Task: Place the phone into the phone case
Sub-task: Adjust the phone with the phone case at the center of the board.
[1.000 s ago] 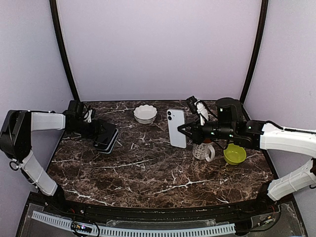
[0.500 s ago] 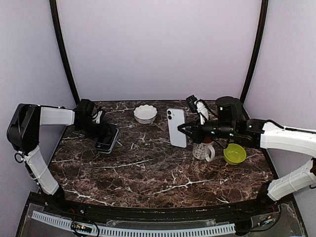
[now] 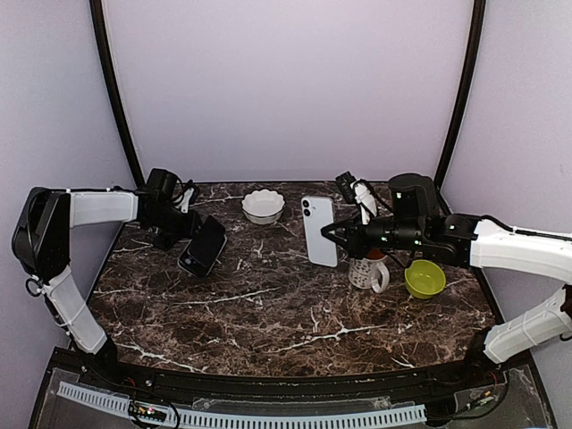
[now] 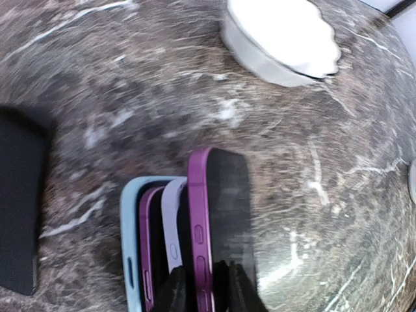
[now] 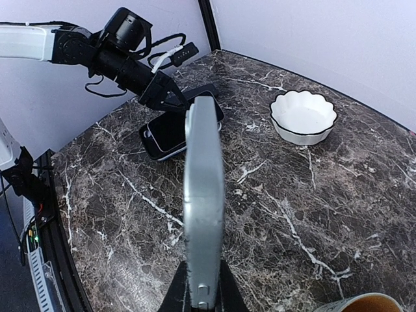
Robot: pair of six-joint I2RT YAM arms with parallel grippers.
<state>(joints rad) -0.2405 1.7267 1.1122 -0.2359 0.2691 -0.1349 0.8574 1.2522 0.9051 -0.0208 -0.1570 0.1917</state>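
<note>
The right jaws are clenched on the middle of a long side of the phone [image 3: 320, 231], which stands upright between them, edge-on to their own camera and lifted off the bench [image 3: 268, 313]. The left jaws are nearly closed, pinching the near end of a purple phone case [image 4: 218, 214] with one finger on its outer wall and the other on its dark inner face. The case stretches away from them at a tilt, and whether its far end rests on the bench cannot be told. Just beside these jaws, on the outer-wall side, lies a stack of other cases [image 4: 140, 247] in light blue, purple and lilac, and a white bowl [image 4: 279, 39] sits well beyond the case's far end. As to progress, both task items appear to be secured, one in each arm, but they are well apart across the bench and the phone is not in the case. What is left, by my reading, is to bring the two together, line up the phone with the case's open face, and press it home.
</note>
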